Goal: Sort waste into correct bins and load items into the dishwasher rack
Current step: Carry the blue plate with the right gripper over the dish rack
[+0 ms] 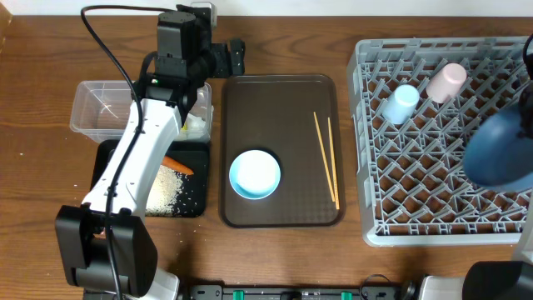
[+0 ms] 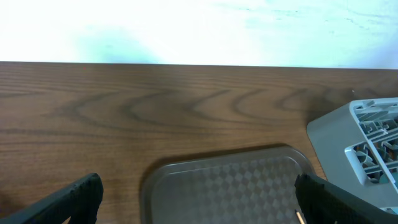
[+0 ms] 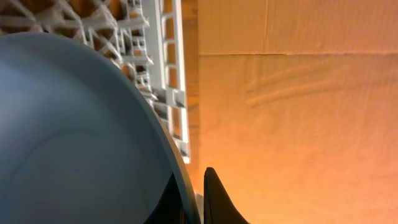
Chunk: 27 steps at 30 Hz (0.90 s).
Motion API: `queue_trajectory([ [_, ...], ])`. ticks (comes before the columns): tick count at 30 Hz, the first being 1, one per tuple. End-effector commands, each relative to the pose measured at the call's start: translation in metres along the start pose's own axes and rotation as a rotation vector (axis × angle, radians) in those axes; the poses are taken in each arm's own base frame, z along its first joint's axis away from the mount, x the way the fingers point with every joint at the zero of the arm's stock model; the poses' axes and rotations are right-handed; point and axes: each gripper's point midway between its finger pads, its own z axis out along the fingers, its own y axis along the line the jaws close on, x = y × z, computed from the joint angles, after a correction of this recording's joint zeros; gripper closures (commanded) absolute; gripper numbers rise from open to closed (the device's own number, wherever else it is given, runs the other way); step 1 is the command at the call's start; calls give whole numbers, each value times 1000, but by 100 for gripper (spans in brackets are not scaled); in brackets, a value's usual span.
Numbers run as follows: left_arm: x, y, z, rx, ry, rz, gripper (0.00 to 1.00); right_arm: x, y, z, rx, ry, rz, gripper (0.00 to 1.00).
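Observation:
My right gripper (image 3: 198,186) is shut on the rim of the big dark blue plate (image 3: 74,137). It holds the plate (image 1: 500,150) over the right part of the grey dishwasher rack (image 1: 433,208). The light blue cup (image 1: 400,103) and the pinkish-white cup (image 1: 446,82) lie in the rack's far part. My left gripper (image 2: 199,193) is open and empty above the far edge of the brown serving tray (image 2: 230,180); it also shows overhead (image 1: 237,57). The white bowl (image 1: 255,173) and two chopsticks (image 1: 326,158) lie on that tray. The carrot (image 1: 177,165) and rice (image 1: 162,187) lie in the black tray (image 1: 193,204).
The clear tub (image 1: 96,108) stands behind the black tray, and my left arm (image 1: 137,158) crosses over both. Something white (image 1: 193,125) shows at the tub's right end, partly hidden by the arm. The wrapper and the brown lump are not in view.

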Motion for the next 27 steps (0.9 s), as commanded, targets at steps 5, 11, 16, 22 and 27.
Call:
queue_trajectory([
  [5, 1, 3, 2, -14, -1, -2, 1, 18, -26, -1, 64, 59, -188, 99],
  [11, 2, 4, 2, -15, 5, -3, 1, 29, -32, 12, 52, 107, -279, 99],
  [16, 2, 4, 2, -15, 6, -3, 1, 33, -30, 28, 26, 141, -327, 99],
  [22, 3, 4, 2, -16, 9, -3, 1, 28, -25, 55, 13, 184, -376, 99],
  [27, 4, 4, 2, -16, 11, -4, 1, 26, -34, 70, 60, 228, -417, 99],
])
